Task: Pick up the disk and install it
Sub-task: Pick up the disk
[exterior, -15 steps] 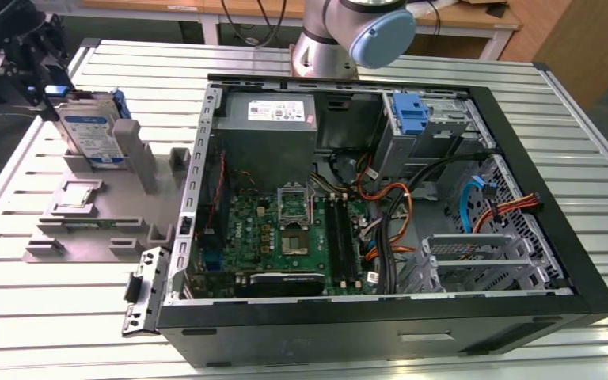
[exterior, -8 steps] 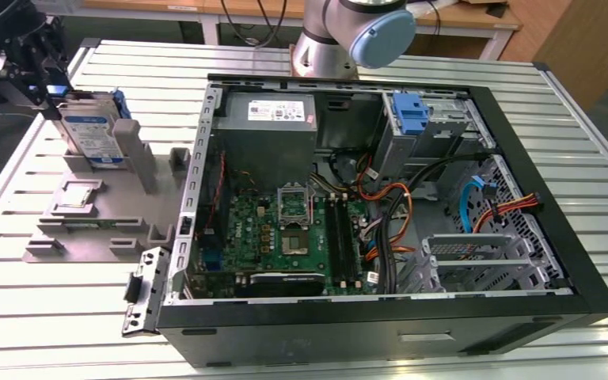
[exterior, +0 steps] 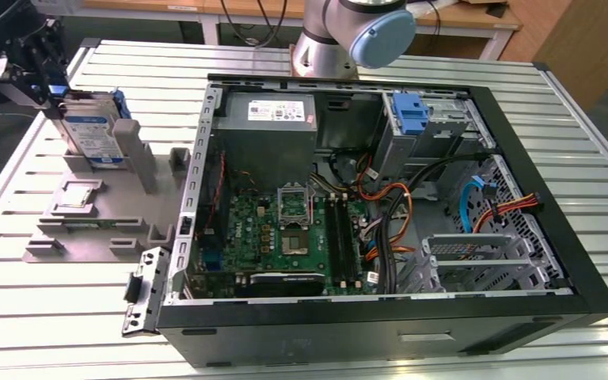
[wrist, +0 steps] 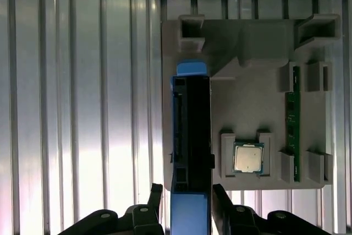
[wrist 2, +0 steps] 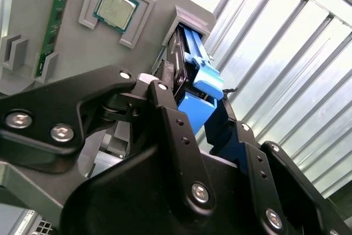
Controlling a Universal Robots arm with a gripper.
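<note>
The disk (exterior: pixel 93 134) stands on edge in a slot of the grey holder (exterior: pixel 93 229), at the exterior view's left on the slatted table. Its blue-and-white label faces out and a blue bracket frames it. My gripper (exterior: pixel 53 96) hangs over the disk's upper end. In the first wrist view the disk (wrist: pixel 191 136) runs between the two black fingers of my gripper (wrist: pixel 187 193). One finger is almost against it and a thin gap shows at the other. The second wrist view shows the blue bracket (wrist 2: pixel 198 70) between the fingers of my gripper (wrist 2: pixel 195 100), which is partly open.
The grey holder (wrist: pixel 253 114) also carries a processor chip (wrist: pixel 248 158) and a green memory stick (wrist: pixel 292 119). An open computer case (exterior: pixel 389 198) lies beside it, with a grey power supply (exterior: pixel 267 111) and a blue caddy (exterior: pixel 412 111) inside. The arm's base (exterior: pixel 357 36) stands behind the case.
</note>
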